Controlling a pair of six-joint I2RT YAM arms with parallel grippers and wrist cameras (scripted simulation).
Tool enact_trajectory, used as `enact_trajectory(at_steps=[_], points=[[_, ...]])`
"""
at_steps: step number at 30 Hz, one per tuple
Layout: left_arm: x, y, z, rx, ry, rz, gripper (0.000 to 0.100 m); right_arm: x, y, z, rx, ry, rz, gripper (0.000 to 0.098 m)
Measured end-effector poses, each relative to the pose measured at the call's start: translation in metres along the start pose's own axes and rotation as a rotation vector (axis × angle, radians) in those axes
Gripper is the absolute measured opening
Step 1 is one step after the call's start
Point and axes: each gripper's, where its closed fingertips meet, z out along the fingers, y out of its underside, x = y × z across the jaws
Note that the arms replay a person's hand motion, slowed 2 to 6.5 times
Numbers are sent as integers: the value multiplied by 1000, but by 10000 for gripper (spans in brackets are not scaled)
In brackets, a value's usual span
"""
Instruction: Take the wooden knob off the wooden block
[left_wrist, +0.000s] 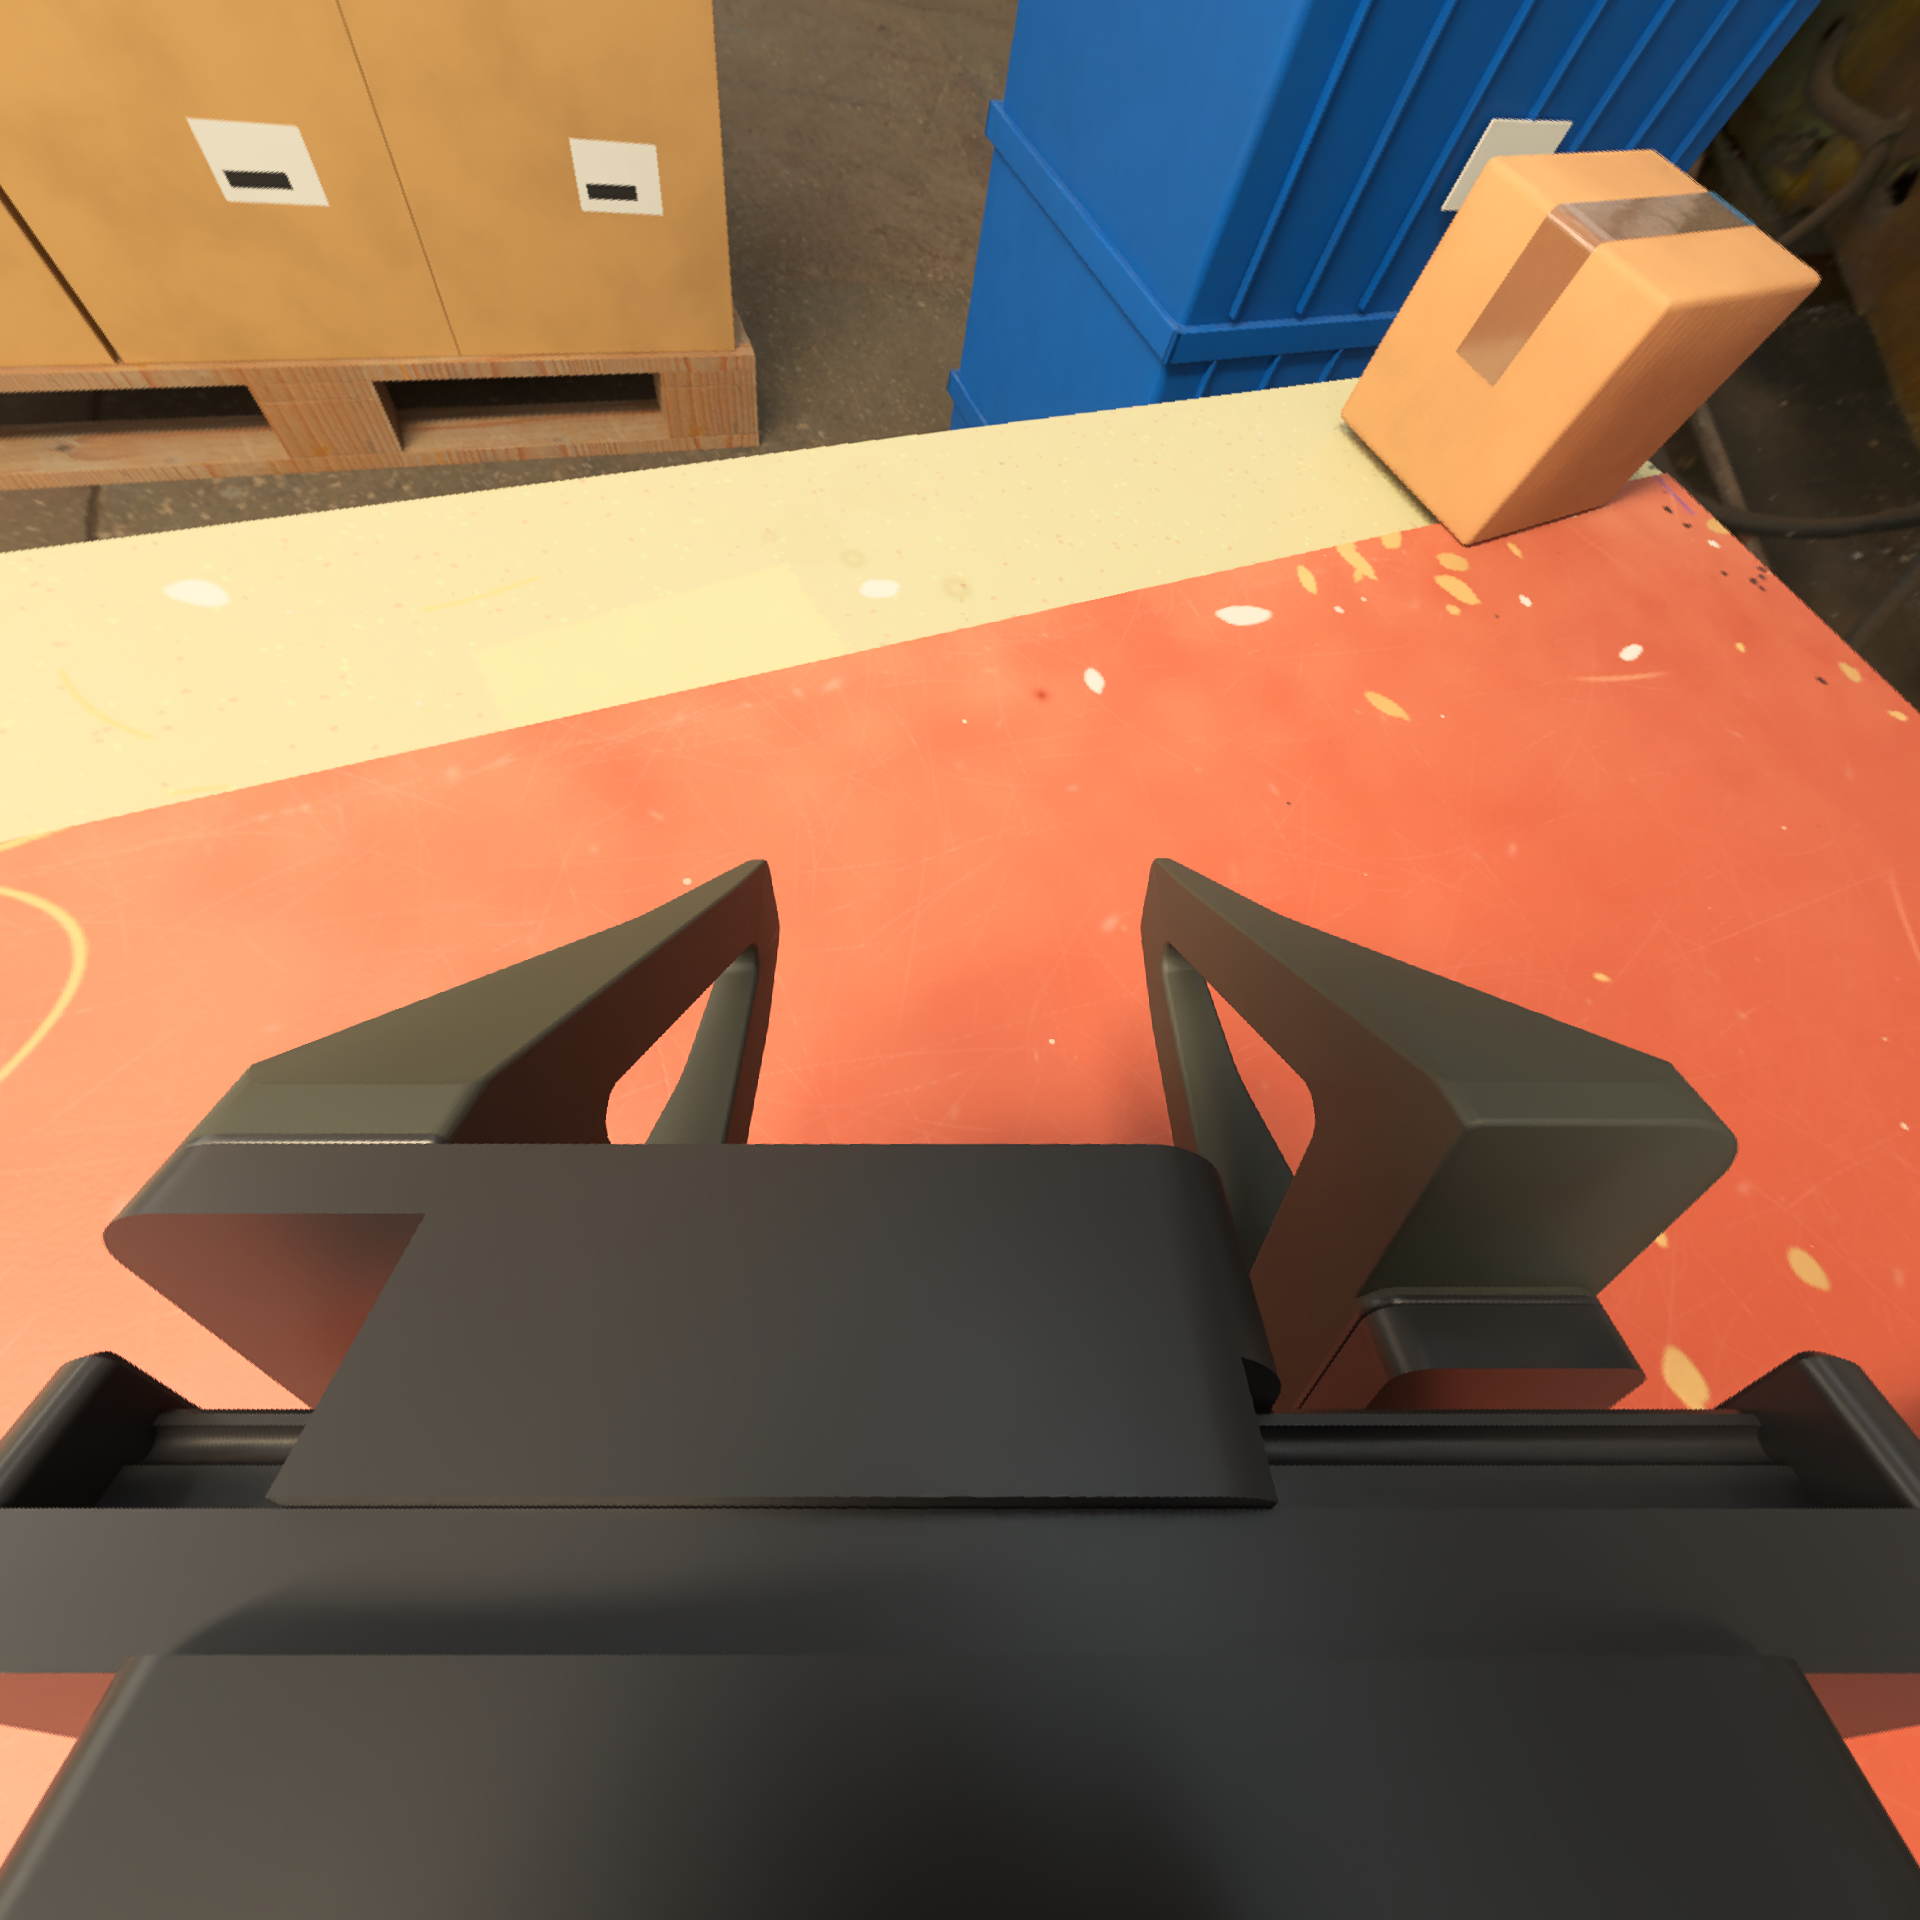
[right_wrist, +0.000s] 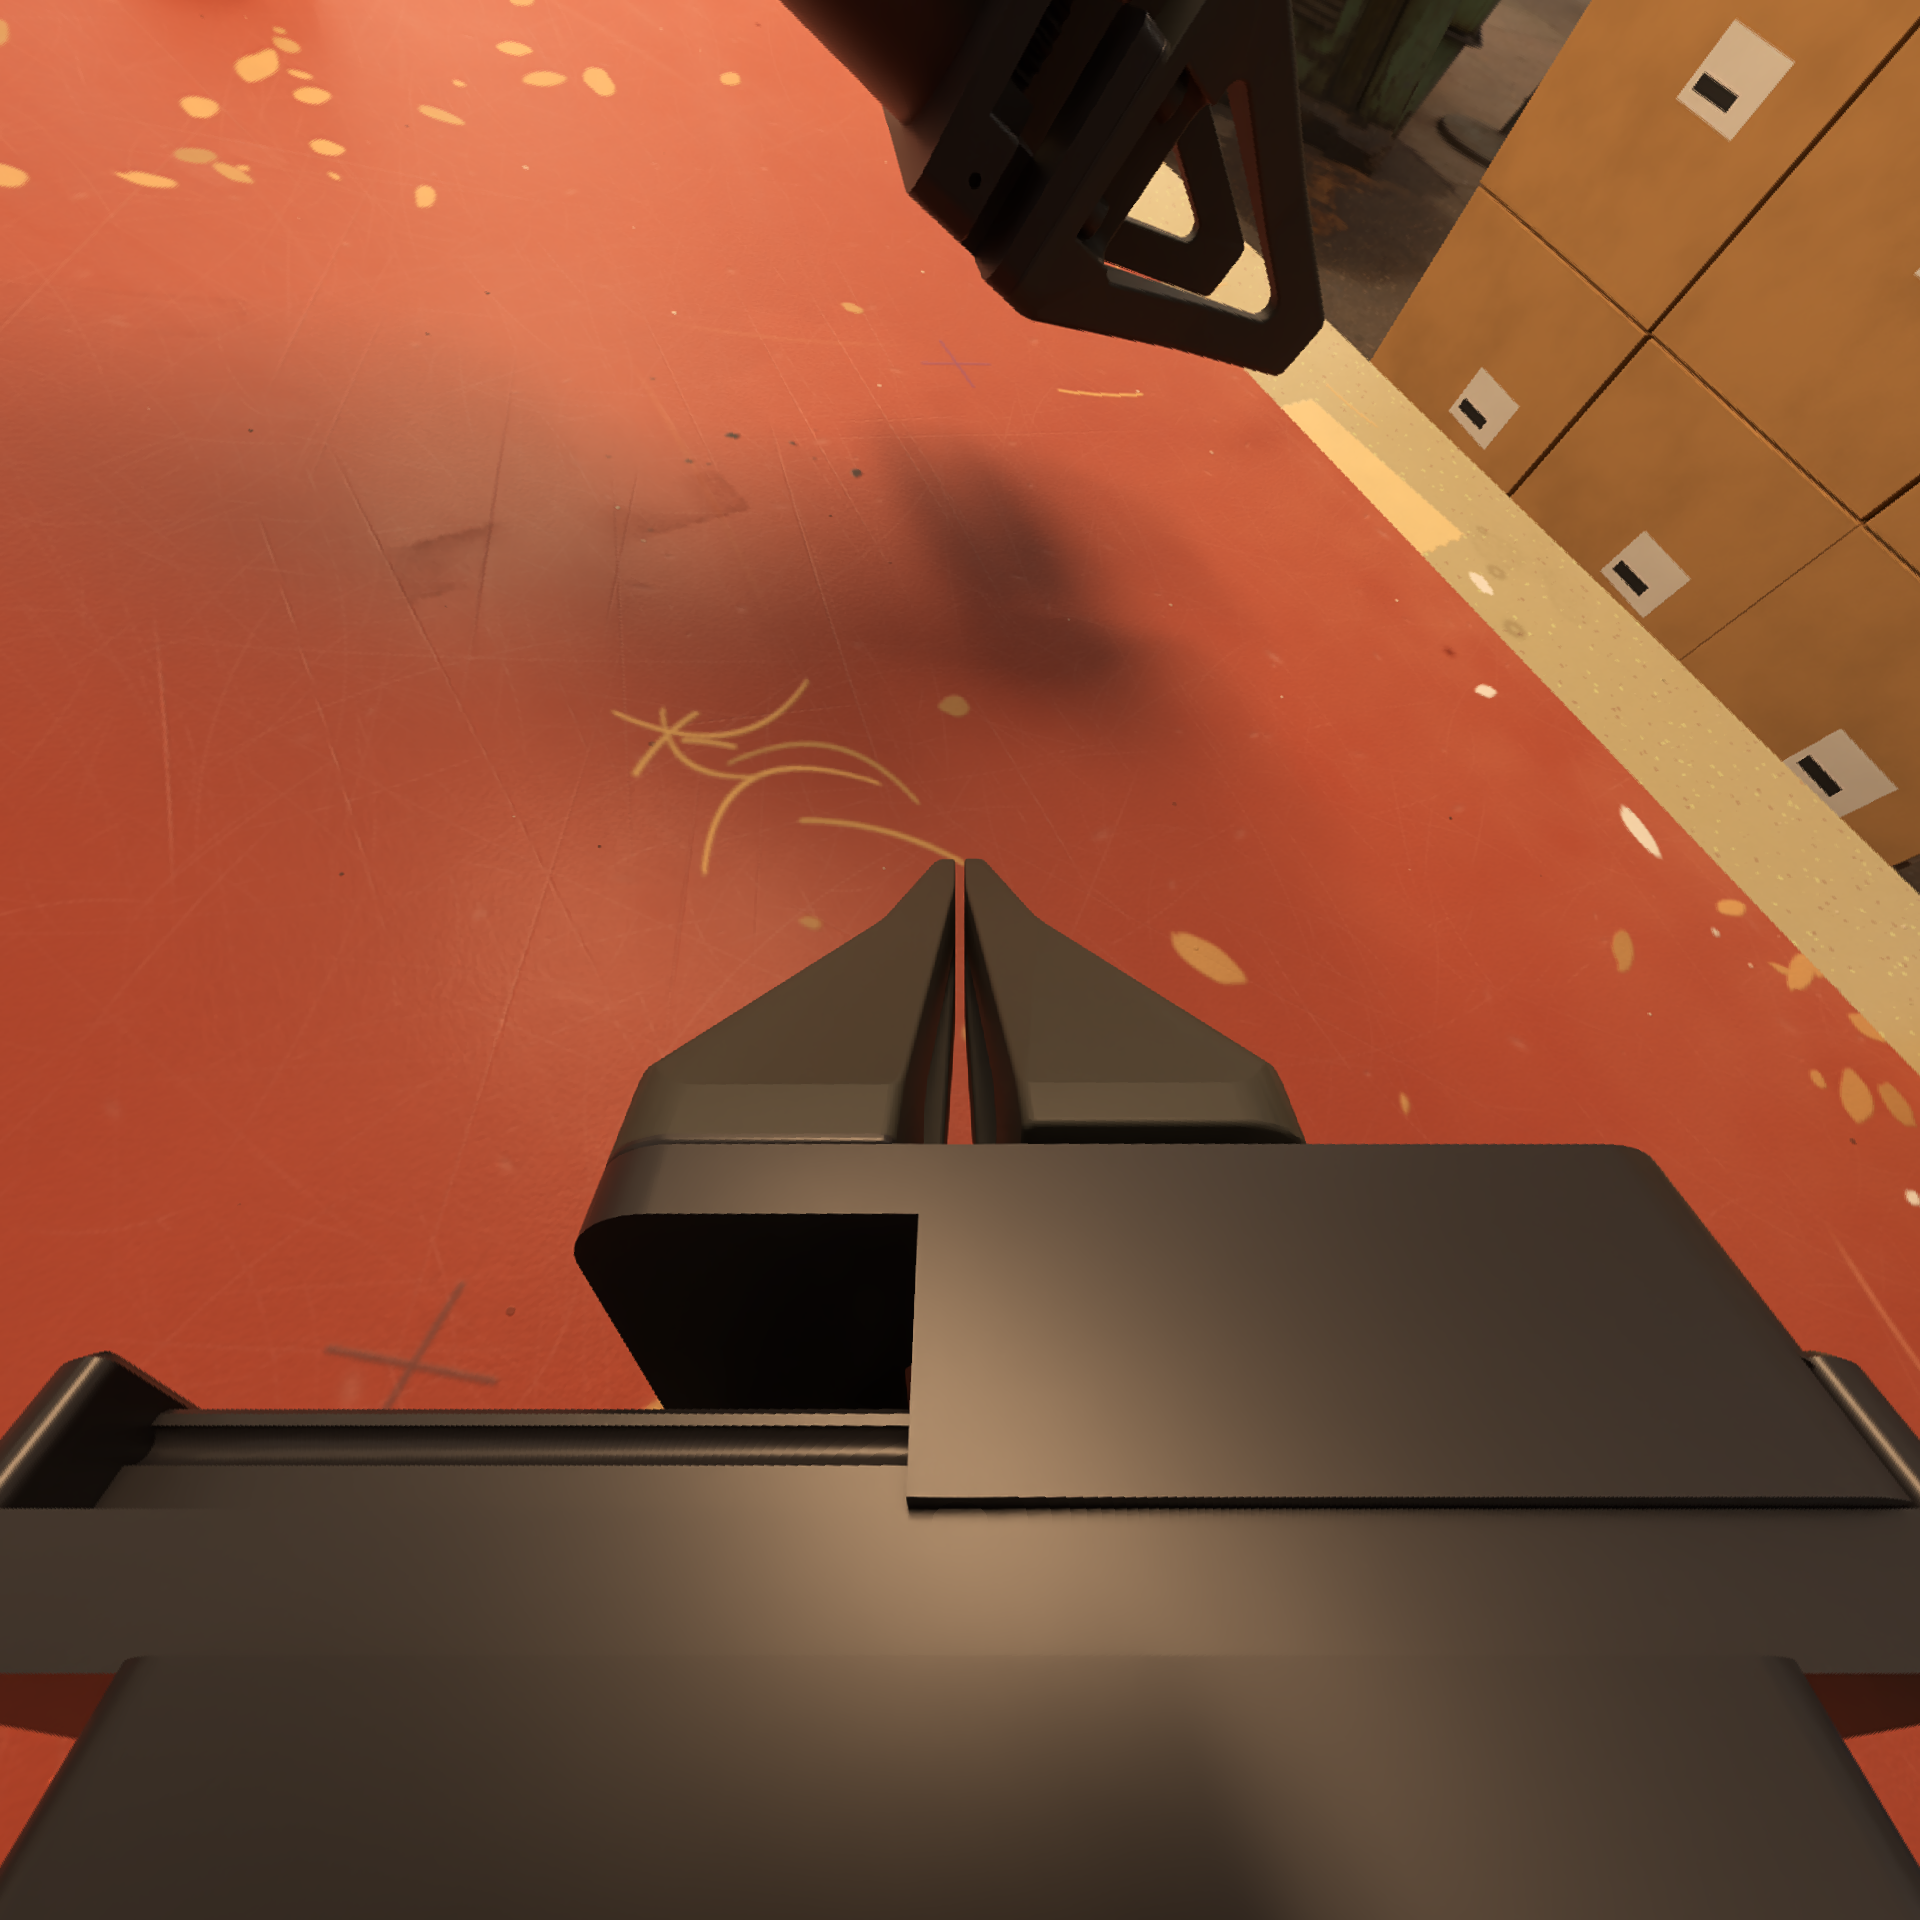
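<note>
Neither the wooden knob nor the wooden block shows in either view. My left gripper (left_wrist: 958, 868) is open and empty, its two dark fingers wide apart above the red mat (left_wrist: 1039, 831). My right gripper (right_wrist: 960, 864) is shut with nothing between its fingers, above the red mat (right_wrist: 416, 727). The left gripper also shows in the right wrist view (right_wrist: 1195, 208) at the top, hanging above the mat, its fingers apart.
A taped cardboard box (left_wrist: 1579, 332) sits at the mat's far right corner. A cream table strip (left_wrist: 623, 623) runs along the far edge. Beyond it stand a blue crate (left_wrist: 1247, 187) and stacked brown cartons (left_wrist: 364, 177) on a pallet; the cartons also show in the right wrist view (right_wrist: 1714, 416).
</note>
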Motion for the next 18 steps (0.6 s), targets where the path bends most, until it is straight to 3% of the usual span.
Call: enact_trajectory(at_steps=[6, 18], points=[[4, -1, 1, -4, 39, -13, 609, 0, 0, 0, -1, -2, 3, 13], [16, -25, -17, 108, 113, 38, 630, 3, 0, 1, 7, 34, -45, 77]])
